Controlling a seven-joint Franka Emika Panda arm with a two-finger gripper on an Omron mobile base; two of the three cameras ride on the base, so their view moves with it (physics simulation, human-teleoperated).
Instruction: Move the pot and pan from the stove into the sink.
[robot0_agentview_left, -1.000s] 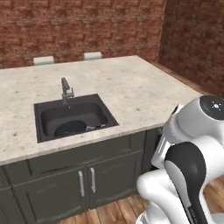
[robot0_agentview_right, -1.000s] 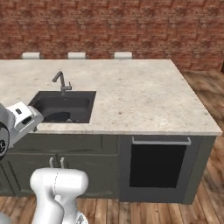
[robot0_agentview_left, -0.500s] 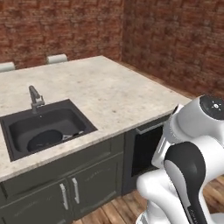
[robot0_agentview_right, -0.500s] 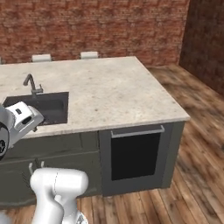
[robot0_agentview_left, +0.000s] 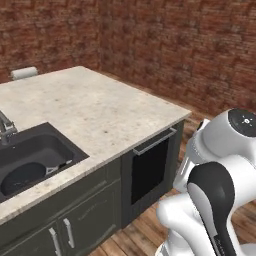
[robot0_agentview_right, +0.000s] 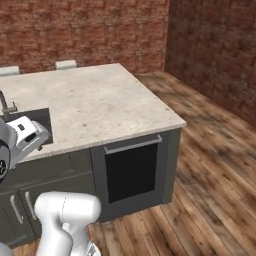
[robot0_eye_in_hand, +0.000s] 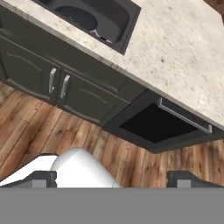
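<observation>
The sink is a dark basin sunk into the speckled stone counter, at the left edge of the left base view. The black pan lies flat in it, its silver-necked handle pointing right. The hand view shows the sink and the pan at its top edge. In the right base view a corner of the sink shows by the grey faucet. My gripper is open with nothing between its fingertips, well back from the counter over the wooden floor. The pot and the stove are out of view.
A black panel with a bar handle sits under the counter's right end, beside grey cabinet doors. White chair backs stand at the counter's far edge. Open wooden floor lies to the right, bounded by brick walls.
The whole picture has shifted: the cameras have swung right with the base, so the sink has slid to the left edge and the counter's right corner and floor have come in. The gripper stays open.
</observation>
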